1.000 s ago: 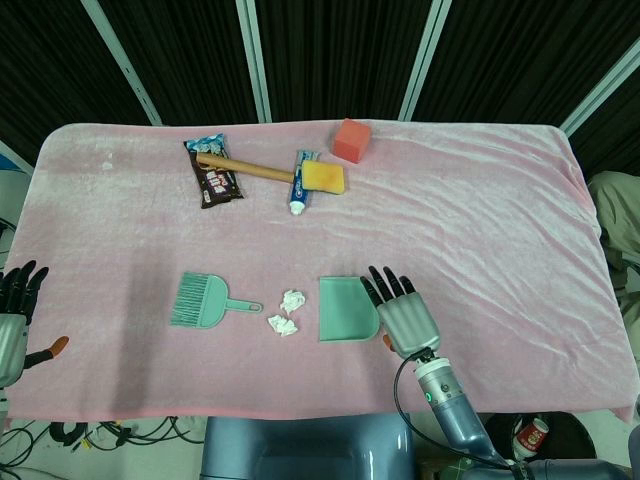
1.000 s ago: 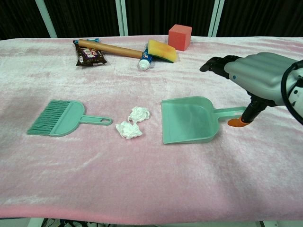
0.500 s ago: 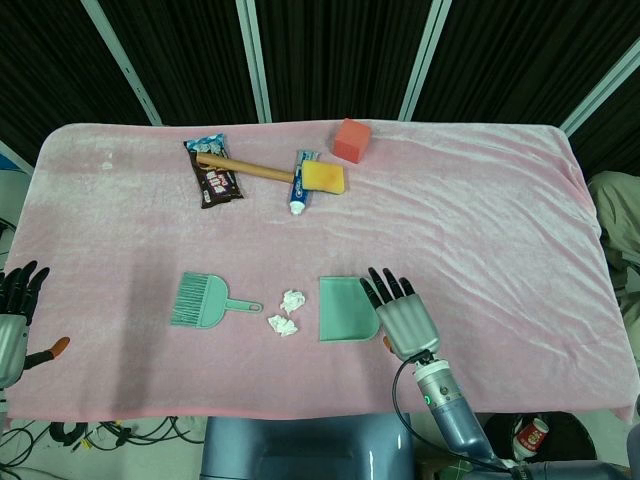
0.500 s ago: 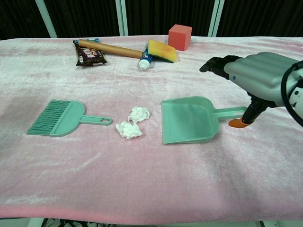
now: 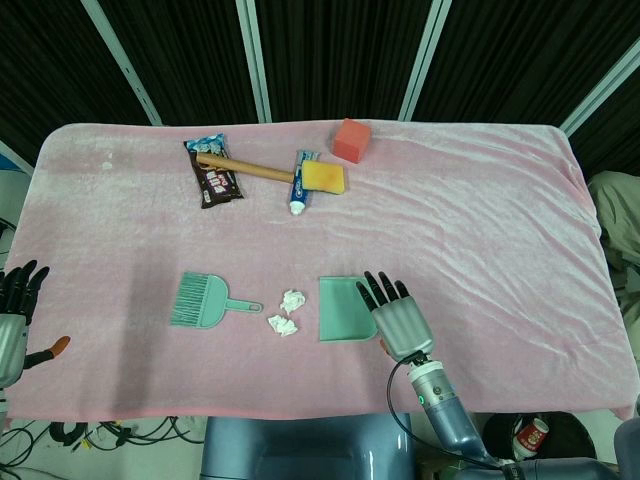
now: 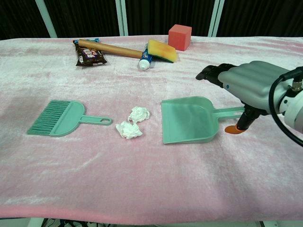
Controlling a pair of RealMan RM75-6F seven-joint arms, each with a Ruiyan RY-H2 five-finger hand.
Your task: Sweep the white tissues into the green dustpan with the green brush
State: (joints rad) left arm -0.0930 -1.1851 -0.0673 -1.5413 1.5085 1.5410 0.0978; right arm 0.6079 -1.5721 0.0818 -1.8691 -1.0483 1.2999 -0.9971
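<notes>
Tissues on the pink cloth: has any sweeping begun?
Not yet. Both white tissues lie between the green brush and green dustpan, nothing inside the pan. The right hand hovers open over the dustpan handle; the left hand waits at the table edge. Grasping and sweeping remain.

This looked like a robotics lab set up for recording. A desk (image 5: pixel 480 200) was draped in pink plush cloth, backed by black curtains (image 5: pixel 340 50) hung between white poles (image 5: pixel 255 60). Loose cables (image 5: pixel 90 432) lay on the floor below, and unrelated test objects were scattered along the far edge.
</notes>
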